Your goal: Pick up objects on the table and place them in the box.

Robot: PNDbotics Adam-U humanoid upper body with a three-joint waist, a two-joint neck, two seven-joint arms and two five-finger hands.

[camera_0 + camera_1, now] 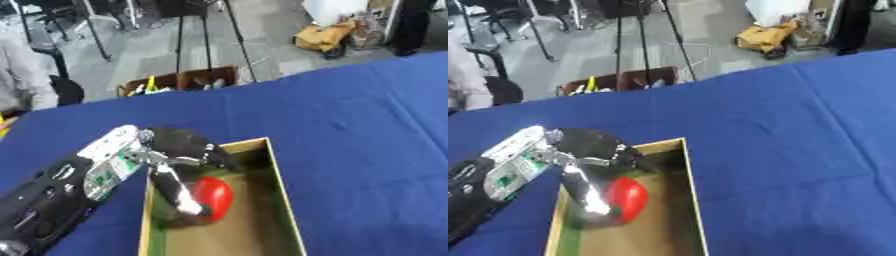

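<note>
Round red glossy object (pixel 213 197) tucked under the left hand (pixel 179 165) inside the shallow tan cardboard box (pixel 284 200), fingers and thumb curled around it, black-and-silver forearm slanting in from lower left

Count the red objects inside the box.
1. One red object sits in the box, about midway between its left and right walls, with the left hand curled around it. The hand and fingers may hide others.
</note>
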